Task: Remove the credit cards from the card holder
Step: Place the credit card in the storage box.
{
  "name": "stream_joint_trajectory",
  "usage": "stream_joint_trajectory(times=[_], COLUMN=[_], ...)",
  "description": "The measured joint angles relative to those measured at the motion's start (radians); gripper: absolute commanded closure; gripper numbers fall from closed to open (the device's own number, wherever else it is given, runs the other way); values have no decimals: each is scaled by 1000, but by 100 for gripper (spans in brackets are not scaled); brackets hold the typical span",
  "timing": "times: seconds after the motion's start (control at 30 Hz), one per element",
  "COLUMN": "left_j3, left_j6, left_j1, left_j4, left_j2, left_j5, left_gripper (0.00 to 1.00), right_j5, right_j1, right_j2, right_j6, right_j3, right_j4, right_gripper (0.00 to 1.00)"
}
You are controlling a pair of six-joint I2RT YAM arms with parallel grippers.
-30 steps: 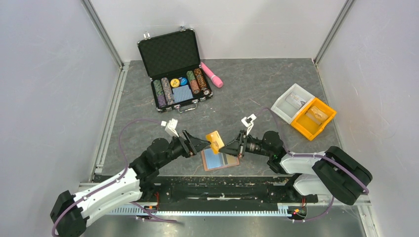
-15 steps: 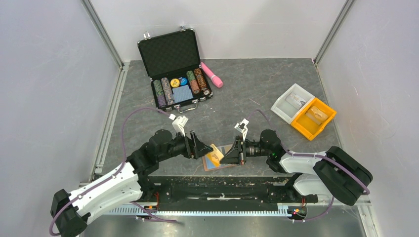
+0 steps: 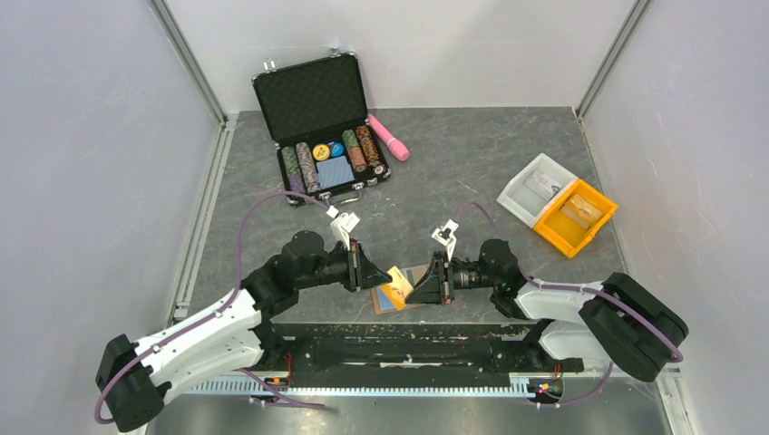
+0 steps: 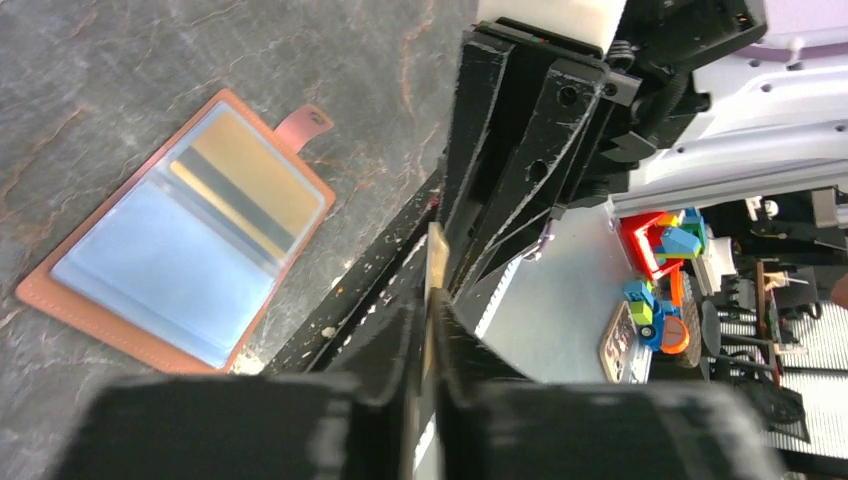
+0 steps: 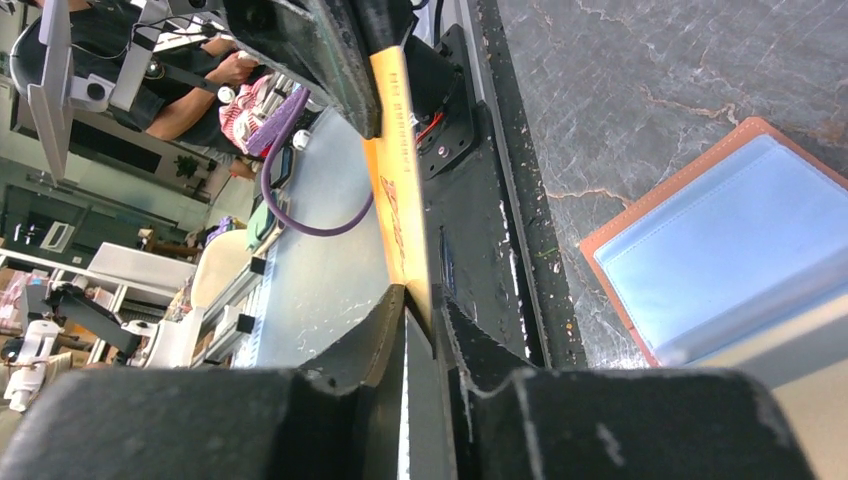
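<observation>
An orange-yellow credit card (image 3: 395, 283) is held edge-on between both grippers, just above the open card holder (image 3: 418, 271). My left gripper (image 3: 384, 278) is shut on its left end; in the left wrist view the card (image 4: 436, 255) sticks out past the closed fingertips of that gripper (image 4: 428, 300). My right gripper (image 3: 411, 289) has the other end, with its jaws starting to open. The brown card holder (image 4: 185, 265) lies flat and open, showing light blue pockets. A tan card with a dark stripe (image 4: 250, 190) sits in one of them.
A black poker chip case (image 3: 322, 122) stands open at the back, with a pink cylinder (image 3: 388, 136) beside it. A white bin (image 3: 537, 186) and a yellow bin (image 3: 578, 216) sit at the right. The table's near rail (image 3: 408, 349) runs just below the grippers.
Both grippers and the card came a little nearer, over the card holder. The left gripper's jaws, open before, have closed on the card's free end.
</observation>
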Motion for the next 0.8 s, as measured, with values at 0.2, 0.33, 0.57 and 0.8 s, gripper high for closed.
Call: stream_joint_trajectory(times=[0.2,0.33,0.57,0.8], left_j3=[-3,-44,-117,-122], left_j6=[-51,-134,-265,-314], left_j1=[1,3,5,5], left_j4=[84,175,303,402], left_j2=[2,6,19,36], left_j5=[24,9,-80,-164], left_gripper=[98,98,98,98], right_j5=[43,161,319,392], right_j1=[-19,-37,-40,-40], right_j2=[-72,-177,-220,-145], right_j6=[-22,-23,86,234], right_j3=[-1,-35,-138,-200], right_j4=[-48,-46,96,303], right_gripper=[56,50,47,61])
